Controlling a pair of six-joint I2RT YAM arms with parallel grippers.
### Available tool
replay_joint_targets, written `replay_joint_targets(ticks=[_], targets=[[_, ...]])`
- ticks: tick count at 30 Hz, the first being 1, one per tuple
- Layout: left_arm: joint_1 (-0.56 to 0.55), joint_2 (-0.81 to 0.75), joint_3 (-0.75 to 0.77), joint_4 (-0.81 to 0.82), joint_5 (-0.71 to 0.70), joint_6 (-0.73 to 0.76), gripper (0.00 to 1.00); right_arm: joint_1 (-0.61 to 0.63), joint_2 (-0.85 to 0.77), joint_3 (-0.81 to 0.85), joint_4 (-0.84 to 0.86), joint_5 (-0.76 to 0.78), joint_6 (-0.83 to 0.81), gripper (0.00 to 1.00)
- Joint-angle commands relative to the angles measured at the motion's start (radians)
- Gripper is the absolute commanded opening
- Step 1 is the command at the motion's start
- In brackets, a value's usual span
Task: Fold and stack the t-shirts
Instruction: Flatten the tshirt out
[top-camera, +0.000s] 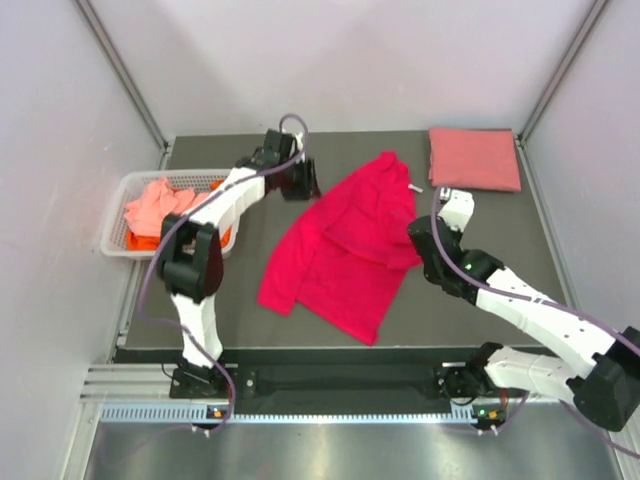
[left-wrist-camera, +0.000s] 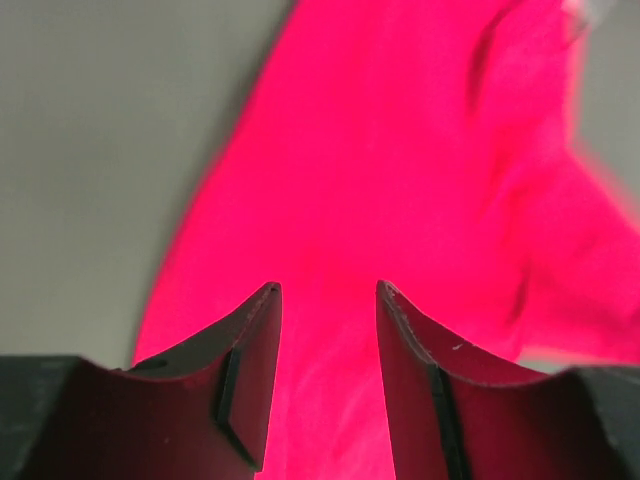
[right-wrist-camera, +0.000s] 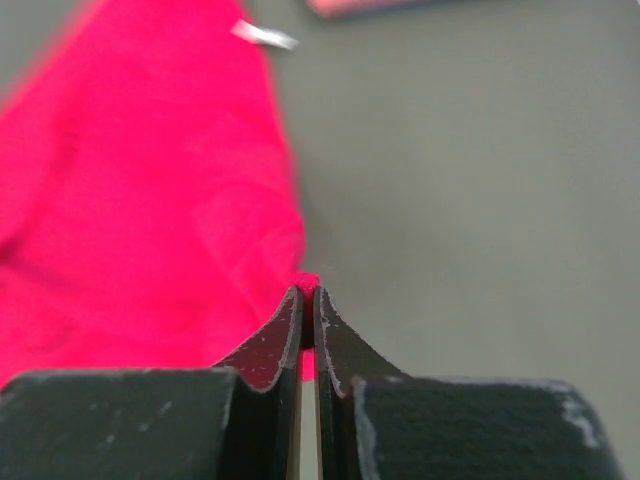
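Note:
The bright magenta-red t-shirt (top-camera: 345, 245) lies spread and rumpled in the middle of the dark table, with a white tag (top-camera: 413, 187) near its top. It fills the left wrist view (left-wrist-camera: 400, 200). My left gripper (top-camera: 303, 180) is open and empty at the shirt's upper left edge, jaws apart above the cloth (left-wrist-camera: 328, 290). My right gripper (top-camera: 418, 240) is shut on the shirt's right edge; a pinch of red cloth shows between its tips (right-wrist-camera: 308, 290). A folded salmon pink shirt (top-camera: 474, 158) lies at the back right. Pale coral (top-camera: 160, 203) and orange cloth sit in the basket.
A white slotted plastic basket (top-camera: 122, 215) stands at the table's left edge, beside the left arm. Grey walls enclose the table on three sides. Bare dark tabletop (top-camera: 500, 230) shows right of the red shirt and along the front edge.

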Motion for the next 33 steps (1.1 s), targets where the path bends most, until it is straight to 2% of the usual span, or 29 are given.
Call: replay_joint_targets(ticks=[1, 2, 7, 13, 17, 19, 22, 33], targets=[[-0.067, -0.296, -0.17, -0.107, -0.263, 0.07, 0.48, -0.127, 0.017, -0.039, -0.051, -0.054, 0.118, 0.0], [-0.081, -0.328, -0.219, -0.119, -0.32, 0.07, 0.47, -0.149, 0.023, -0.049, -0.051, -0.072, 0.115, 0.0], [-0.19, -0.506, -0.521, -0.208, -0.424, 0.045, 0.44, -0.247, 0.058, -0.046, -0.045, -0.141, 0.098, 0.0], [-0.294, -0.58, -0.742, -0.202, -0.443, 0.001, 0.4, -0.289, 0.032, -0.067, -0.001, -0.216, 0.092, 0.0], [-0.32, -0.528, -0.755, -0.219, -0.447, -0.022, 0.33, -0.292, 0.011, -0.082, 0.021, -0.238, 0.084, 0.0], [-0.354, -0.479, -0.741, -0.259, -0.495, -0.044, 0.33, -0.295, 0.005, -0.085, 0.022, -0.249, 0.082, 0.0], [-0.38, -0.439, -0.746, -0.253, -0.471, -0.064, 0.35, -0.298, -0.002, -0.092, 0.027, -0.26, 0.082, 0.0], [-0.434, -0.468, -0.841, -0.242, -0.494, -0.125, 0.4, -0.324, 0.005, -0.101, 0.035, -0.267, 0.069, 0.0]])
